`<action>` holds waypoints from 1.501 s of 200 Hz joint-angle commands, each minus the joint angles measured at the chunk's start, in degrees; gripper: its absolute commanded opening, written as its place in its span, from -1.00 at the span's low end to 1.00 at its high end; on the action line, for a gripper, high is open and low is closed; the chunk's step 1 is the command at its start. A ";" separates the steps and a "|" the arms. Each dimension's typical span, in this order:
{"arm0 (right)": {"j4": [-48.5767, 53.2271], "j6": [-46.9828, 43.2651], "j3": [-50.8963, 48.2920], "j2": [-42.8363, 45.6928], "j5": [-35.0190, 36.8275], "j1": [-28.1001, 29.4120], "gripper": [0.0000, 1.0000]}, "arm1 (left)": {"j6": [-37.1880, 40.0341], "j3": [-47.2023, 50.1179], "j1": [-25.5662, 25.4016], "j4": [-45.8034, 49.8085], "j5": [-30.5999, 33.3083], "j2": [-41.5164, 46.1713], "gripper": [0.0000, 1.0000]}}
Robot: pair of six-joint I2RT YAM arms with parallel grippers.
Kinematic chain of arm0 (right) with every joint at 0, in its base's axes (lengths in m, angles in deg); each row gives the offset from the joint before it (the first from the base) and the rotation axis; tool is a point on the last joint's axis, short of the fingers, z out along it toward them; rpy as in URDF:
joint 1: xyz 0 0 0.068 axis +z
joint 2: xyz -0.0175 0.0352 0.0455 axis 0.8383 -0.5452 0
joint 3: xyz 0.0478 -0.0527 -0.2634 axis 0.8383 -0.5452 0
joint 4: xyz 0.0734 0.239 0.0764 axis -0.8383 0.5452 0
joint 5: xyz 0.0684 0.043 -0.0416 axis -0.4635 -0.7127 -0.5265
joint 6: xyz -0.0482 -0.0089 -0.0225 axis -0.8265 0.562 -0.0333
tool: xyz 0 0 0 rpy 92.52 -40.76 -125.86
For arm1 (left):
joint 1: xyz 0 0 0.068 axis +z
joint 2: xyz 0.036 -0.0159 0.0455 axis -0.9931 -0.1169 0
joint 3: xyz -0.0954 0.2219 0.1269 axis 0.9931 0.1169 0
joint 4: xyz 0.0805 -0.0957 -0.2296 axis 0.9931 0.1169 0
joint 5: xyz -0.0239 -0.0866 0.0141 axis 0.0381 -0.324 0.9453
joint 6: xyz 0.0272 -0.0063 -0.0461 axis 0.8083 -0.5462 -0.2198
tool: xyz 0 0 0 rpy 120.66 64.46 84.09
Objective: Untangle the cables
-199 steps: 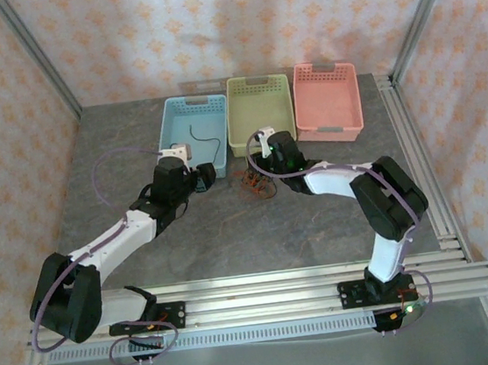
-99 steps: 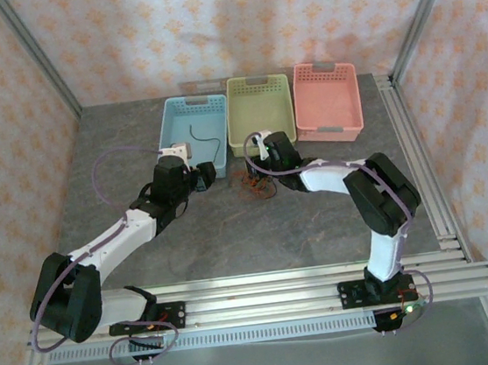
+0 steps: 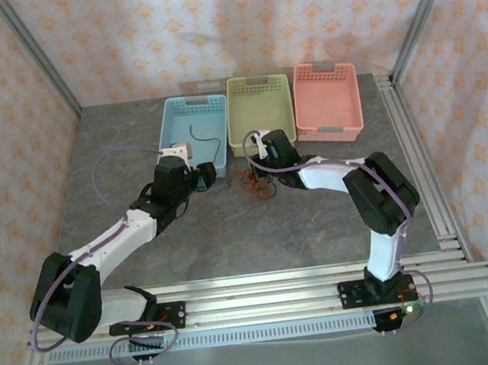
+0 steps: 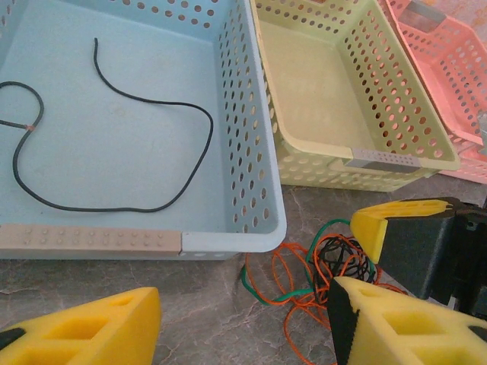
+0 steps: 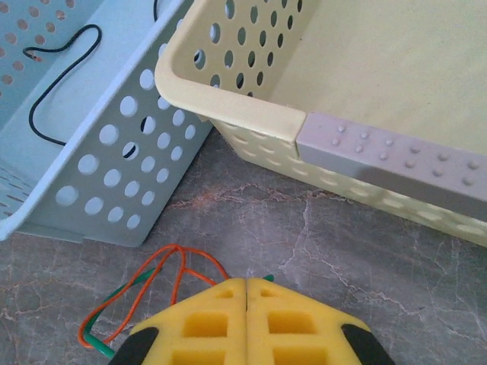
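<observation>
**Operator:** What is differing from a second ago?

**Robot:** In the top view my right gripper (image 3: 259, 156) is sitting about where it was, over the cables (image 3: 257, 184) at the centre of the frame. My right elbow is sitting further left. My left arm is staying where it was.

**Operator:** How are the grippers standing?

**Robot:** My right gripper (image 5: 247, 293) is pressing its pads together at the bottom of its own wrist view. Orange and green strands are looping out from under them to the lower left. I cannot tell whether a strand is pinched between the pads. My left gripper (image 4: 243, 296) is holding its fingers apart, gripping nothing.

**Operator:** And the containers?

**Robot:** The blue basket (image 4: 259, 137) is filling the upper left of my left wrist view, with one black cable (image 4: 114, 211) lying curled on its floor. The yellow basket (image 5: 228, 103) and the pink basket (image 4: 445, 72) are showing bare floors. The tangle is lying on the surface (image 5: 342, 251) just below the blue and yellow baskets.
</observation>
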 commanded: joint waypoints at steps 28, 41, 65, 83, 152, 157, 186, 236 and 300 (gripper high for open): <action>-0.22 -0.26 0.63 0.15 2.01 0.02 -1.00 | 1.44 -1.50 -0.57 0.81 1.05 0.11 0.21; -1.24 -0.08 -0.01 0.59 2.01 0.03 -1.00 | 1.45 -1.46 -0.62 0.66 1.01 0.08 0.21; -3.28 0.07 -1.06 1.44 1.02 0.05 -1.00 | 1.59 -1.40 -0.74 0.37 0.37 0.00 0.21; -6.75 0.45 -2.81 2.58 -0.96 -0.01 -1.00 | 1.89 -1.43 -1.02 -0.50 -1.23 -0.22 0.21; -23.16 1.50 -12.26 8.67 -2.45 0.08 -1.00 | 6.34 -4.59 -5.74 1.12 -2.84 -2.73 0.20; -22.98 1.54 -12.26 8.80 -2.06 0.07 -1.00 | 6.47 -4.62 -5.84 1.02 -2.85 -2.74 0.21; -22.48 2.35 -12.51 9.25 0.86 -0.32 -1.00 | 6.63 -4.79 -6.07 1.00 -3.07 -3.03 0.20; -24.10 6.13 -13.04 8.72 -0.78 -2.33 -1.00 | 9.74 -8.55 -9.16 4.22 -2.26 -6.52 0.20; -24.27 9.97 -12.78 7.58 -1.50 -4.21 -1.00 | 9.64 -20.03 -9.73 13.39 -4.27 -18.55 0.19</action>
